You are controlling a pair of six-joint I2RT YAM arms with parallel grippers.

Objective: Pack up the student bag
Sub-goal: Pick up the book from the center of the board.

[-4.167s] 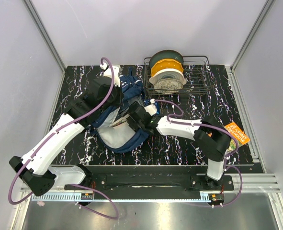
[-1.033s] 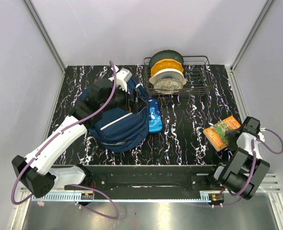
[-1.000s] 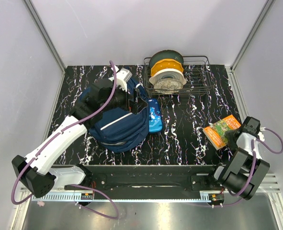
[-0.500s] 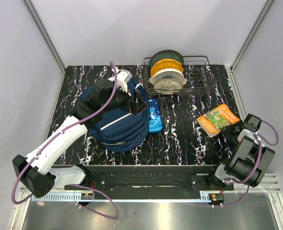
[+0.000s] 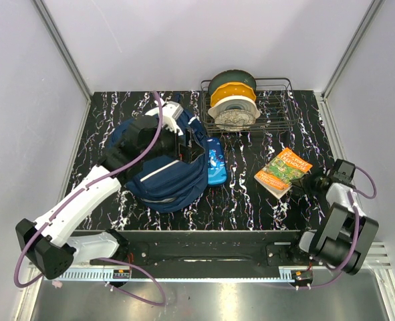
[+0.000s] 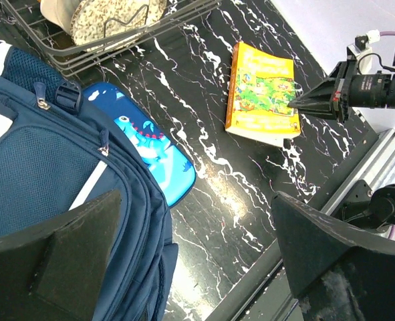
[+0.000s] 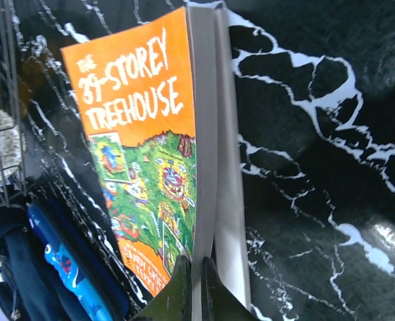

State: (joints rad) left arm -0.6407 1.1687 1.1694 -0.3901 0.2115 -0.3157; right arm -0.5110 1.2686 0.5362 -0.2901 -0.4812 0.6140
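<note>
- Currently my right gripper (image 7: 196,266) is pinched tight on one edge of the orange paperback book (image 7: 140,167), right of centre over the black white-veined tabletop (image 7: 304,100); I cannot tell whether the book touches it.
- My left gripper (image 6: 196,197) hangs with jaws wide apart above the large navy blue fabric backpack (image 6: 43,167).
- That backpack lies on the table's left half, with a small bright-blue pencil case (image 6: 144,147) against its right side.
- Book and backpack are well apart.
</note>
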